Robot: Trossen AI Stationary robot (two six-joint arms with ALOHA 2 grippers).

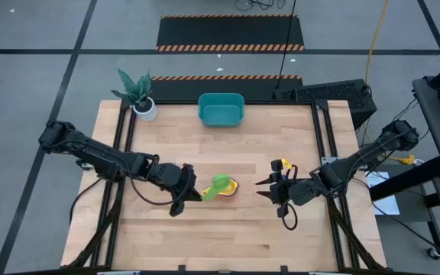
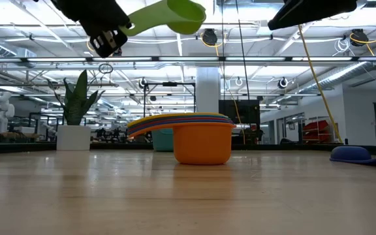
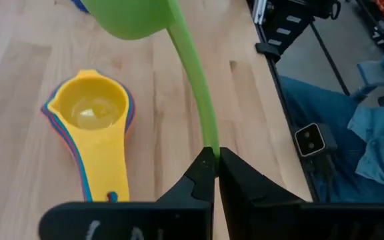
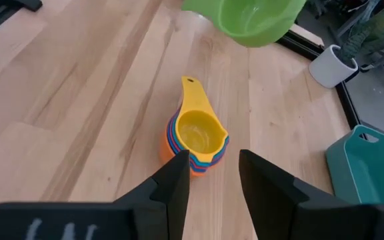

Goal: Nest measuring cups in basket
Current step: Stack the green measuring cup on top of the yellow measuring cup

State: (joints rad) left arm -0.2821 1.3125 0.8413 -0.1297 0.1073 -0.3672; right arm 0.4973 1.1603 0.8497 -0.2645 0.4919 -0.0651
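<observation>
The green measuring cup (image 1: 220, 183) hangs in the air over a nested stack of cups (image 1: 231, 189). The stack has the yellow cup on top (image 3: 92, 110) and the orange one at the bottom (image 2: 202, 143), and it stands on its base on the table. My left gripper (image 1: 193, 192) is shut on the green cup, left of the stack. My right gripper (image 1: 266, 189) is open and hovers just right of the stack, its fingers pointing at it (image 4: 209, 170). The teal basket (image 1: 221, 109) sits at the table's far edge. A blue cup (image 2: 358, 155) lies on the table to the right. My left gripper pinches the green cup's handle near its free end (image 3: 210, 143) between its two fingers. The fingers come slanting down from the table's left and lie along the handle. The cup is lifted clear, with its bowl (image 3: 135, 17) out ahead of the fingers, above the stack.
A white pot with a plant (image 1: 145, 107) stands at the far left corner, beside the basket. Black frame rails (image 1: 323, 145) run along both table sides. Bare wood lies between the stack and the basket and toward the near edge.
</observation>
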